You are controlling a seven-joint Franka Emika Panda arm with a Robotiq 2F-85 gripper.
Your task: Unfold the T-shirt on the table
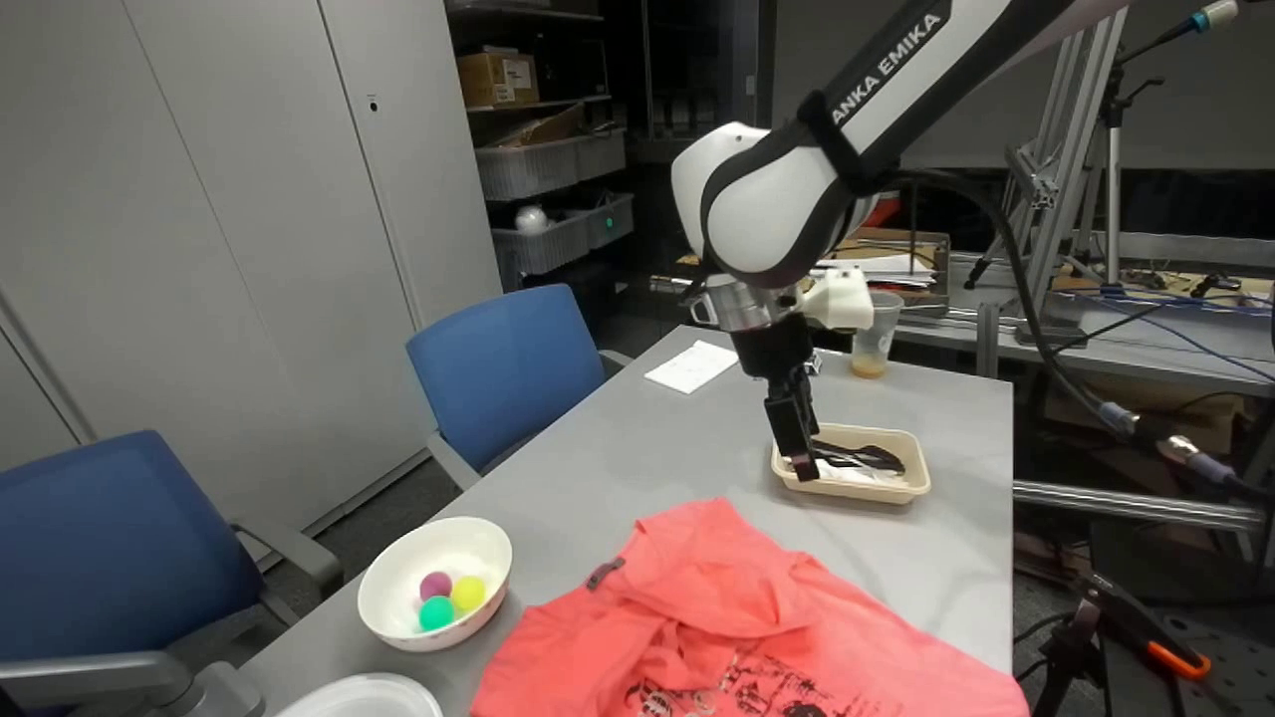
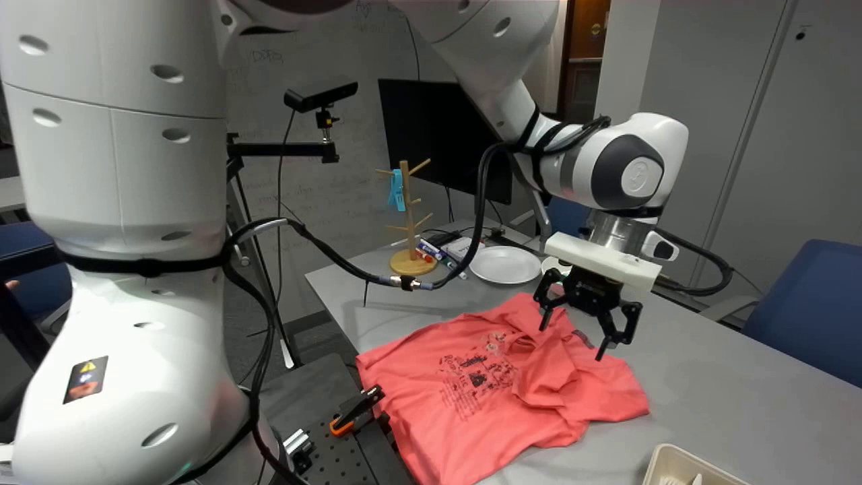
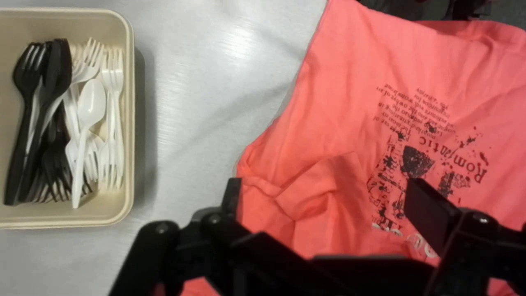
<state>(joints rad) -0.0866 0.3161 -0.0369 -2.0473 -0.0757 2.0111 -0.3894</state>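
Note:
The coral-red T-shirt (image 1: 877, 637) lies on the light-grey table (image 1: 588, 448); it also shows in an exterior view (image 2: 498, 404) and in the wrist view (image 3: 345, 82). Part of it lies flat with dark lettering facing up. Its other part is folded over and bunched, with loose creases, covering some of the print. A small dark tag (image 1: 605, 573) shows near that edge. My gripper (image 2: 571, 342) is open and empty, above the bunched part and apart from the cloth. In the wrist view my gripper (image 3: 324, 199) has the folded cloth between and below its fingers.
A beige tray (image 3: 128, 123) of plastic cutlery stands beside the shirt. A white bowl (image 1: 448, 543) with coloured balls and a white plate (image 2: 505, 264) stand on another side. A wooden stand (image 2: 407, 222), markers, a paper (image 1: 692, 366) and a plastic cup (image 1: 877, 334) are further off.

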